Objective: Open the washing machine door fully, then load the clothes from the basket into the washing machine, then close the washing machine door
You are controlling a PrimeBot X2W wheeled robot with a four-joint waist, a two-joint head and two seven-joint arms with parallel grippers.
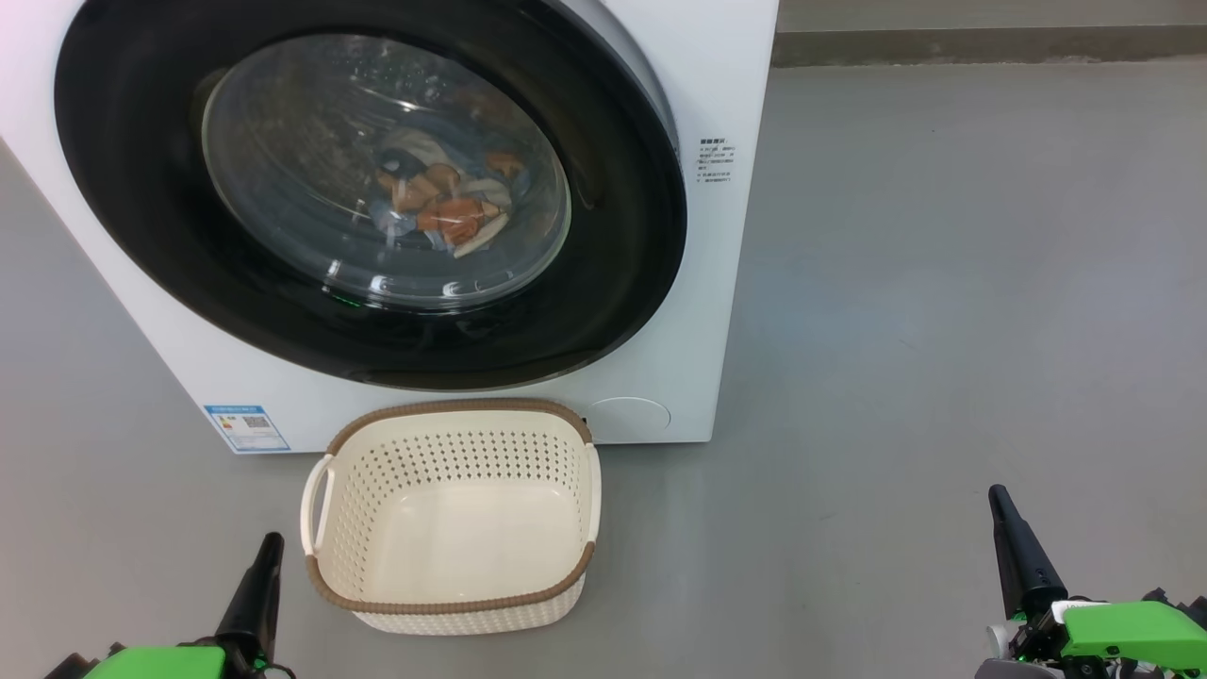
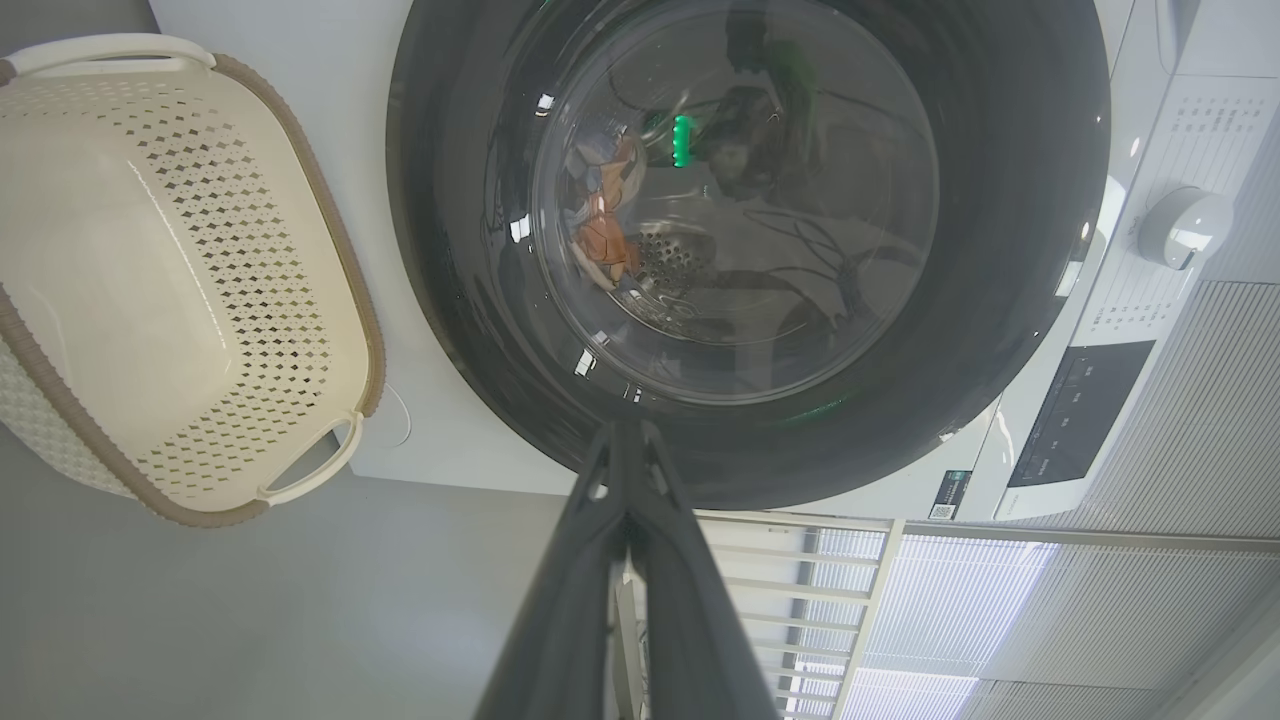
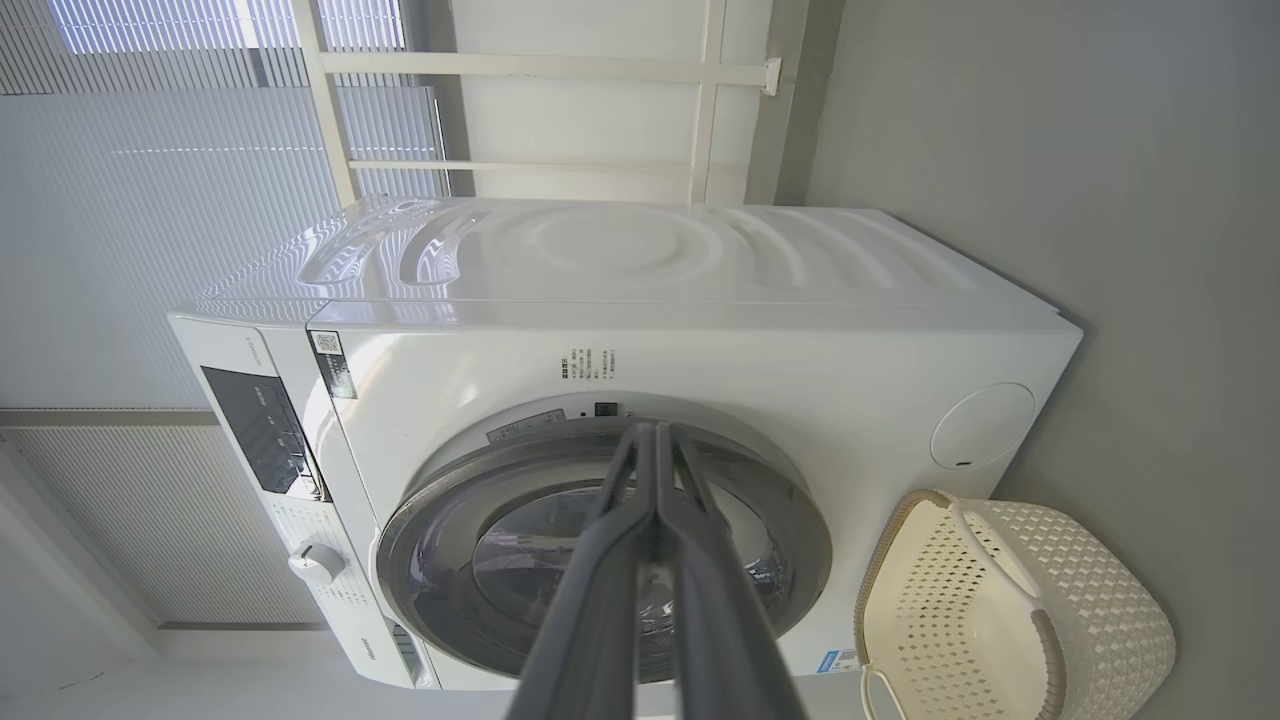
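Observation:
The white washing machine (image 1: 717,283) fills the upper left of the head view, and its round black-rimmed door (image 1: 170,264) stands slightly ajar. Through the glass the clothes (image 1: 443,203) lie in the drum, blue with orange and cream patches. The cream basket (image 1: 453,514) with a brown rim stands on the floor right before the machine, with nothing in it. My left gripper (image 1: 269,545) is shut, low at the basket's left side. Far off at the lower right, my right gripper (image 1: 998,497) is shut too. Both hold nothing.
Grey floor (image 1: 943,330) stretches wide to the right of the machine, up to a dark skirting at the back wall. In the right wrist view the machine's control panel and dial (image 3: 315,563) show, with window blinds (image 3: 150,200) behind.

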